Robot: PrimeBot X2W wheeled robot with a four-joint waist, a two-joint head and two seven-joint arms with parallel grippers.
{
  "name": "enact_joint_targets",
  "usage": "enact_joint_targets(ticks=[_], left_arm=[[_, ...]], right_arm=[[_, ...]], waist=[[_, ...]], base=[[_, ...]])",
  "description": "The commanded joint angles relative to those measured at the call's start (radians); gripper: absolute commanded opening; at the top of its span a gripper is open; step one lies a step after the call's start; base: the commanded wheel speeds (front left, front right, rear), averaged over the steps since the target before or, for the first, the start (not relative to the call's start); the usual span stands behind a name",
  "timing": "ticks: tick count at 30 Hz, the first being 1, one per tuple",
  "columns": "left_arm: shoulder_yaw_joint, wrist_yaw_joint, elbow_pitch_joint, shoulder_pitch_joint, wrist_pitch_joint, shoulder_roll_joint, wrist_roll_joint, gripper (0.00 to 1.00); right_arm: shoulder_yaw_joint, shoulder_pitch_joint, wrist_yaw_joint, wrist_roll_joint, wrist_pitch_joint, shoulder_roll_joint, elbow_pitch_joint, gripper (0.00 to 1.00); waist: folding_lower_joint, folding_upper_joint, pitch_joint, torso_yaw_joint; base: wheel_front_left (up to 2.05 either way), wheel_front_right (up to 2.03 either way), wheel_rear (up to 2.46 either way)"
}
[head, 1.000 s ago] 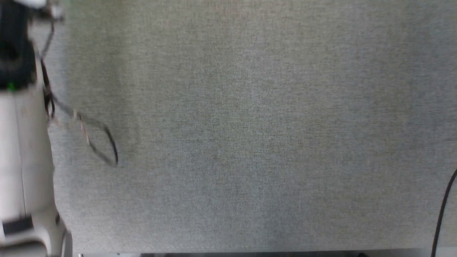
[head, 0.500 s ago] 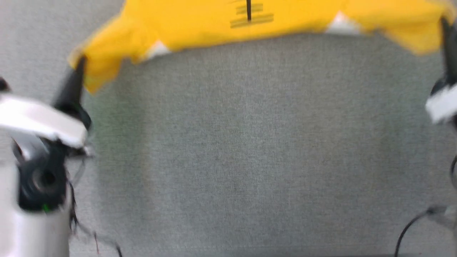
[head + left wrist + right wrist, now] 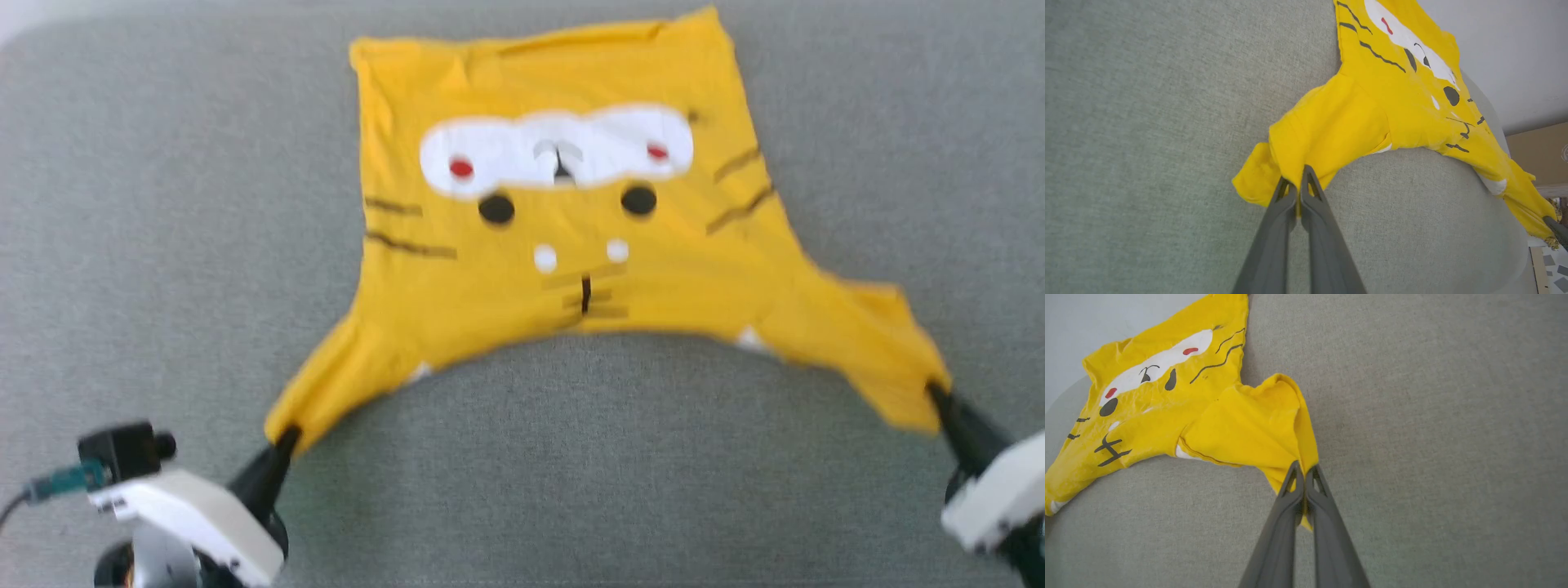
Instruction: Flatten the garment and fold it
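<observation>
Flattening is judged to be well under way, with no fold yet made. The yellow T-shirt [image 3: 571, 245] is spread print-up across the upper middle of the head view on the grey fabric-covered surface [image 3: 571, 474]. Its cartoon face is readable and its body is mostly smooth.

The two sleeves are drawn out toward the lower corners. The left gripper [image 3: 282, 439] is clamped on the sleeve end at lower left, and the right gripper [image 3: 939, 398] on the other sleeve end at lower right. In both wrist views yellow cloth is seen pinched between the closed fingers.

The sleeves are bunched and creased near the grips, and the near edge sags in a curve between them, so some smoothing is left, then all the folding.

No obstacle is made out around the shirt. A cardboard box [image 3: 1541, 149] and patterned floor [image 3: 1551, 261] are seen past the rim at the right edge of the left wrist view, well apart from the shirt.
</observation>
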Motion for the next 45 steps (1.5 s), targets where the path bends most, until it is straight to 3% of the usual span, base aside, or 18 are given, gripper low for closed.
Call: enact_joint_targets(ticks=[1, 19, 30, 31, 33, 34, 45], left_arm=[[-0.002, 0.001, -0.002, 0.026, -0.001, 0.000, 0.005, 0.00], [0.004, 0.081, -0.116, 0.326, 0.104, 0.039, -0.044, 0.00], [0.011, 0.077, -0.185, 0.316, 0.039, 0.022, -0.015, 0.00], [0.006, 0.074, -0.188, 0.309, 0.033, 0.018, -0.010, 0.00], [-0.001, 0.066, -0.194, 0.292, 0.016, 0.011, 0.001, 0.00], [-0.005, 0.060, -0.197, 0.281, 0.006, 0.008, 0.007, 0.00], [-0.033, 0.030, -0.244, 0.190, -0.058, -0.008, 0.062, 0.00]], right_arm=[[-0.003, 0.029, -0.001, 0.011, 0.016, 0.003, -0.007, 0.00], [-0.061, 0.345, -0.001, 0.114, 0.345, 0.036, -0.097, 0.00], [-0.079, 0.343, -0.001, 0.074, 0.301, 0.066, -0.114, 0.00], [-0.075, 0.336, -0.001, 0.064, 0.287, 0.067, -0.106, 0.12], [-0.075, 0.320, -0.001, 0.048, 0.258, 0.072, -0.085, 0.61], [-0.073, 0.314, -0.001, 0.042, 0.249, 0.074, -0.075, 1.00], [-0.039, 0.175, -0.001, -0.037, 0.108, 0.022, -0.108, 1.00]], waist=[[0.0003, 0.0000, -0.074, 0.013], [0.0003, 0.0000, -0.244, -0.020], [0.0003, 0.0000, -0.258, -0.004], [0.0003, 0.0000, -0.258, -0.002], [0.0003, 0.0000, -0.257, 0.004], [0.0003, 0.0000, -0.256, 0.008], [0.0003, 0.0000, -0.180, 0.030]], base=[[0.00, 0.00, 0.00], [0.00, 0.00, 0.00], [0.00, 0.00, 0.00], [0.00, 0.00, 0.00], [0.00, 0.00, 0.00], [0.00, 0.00, 0.00], [0.00, 0.00, 0.00]])
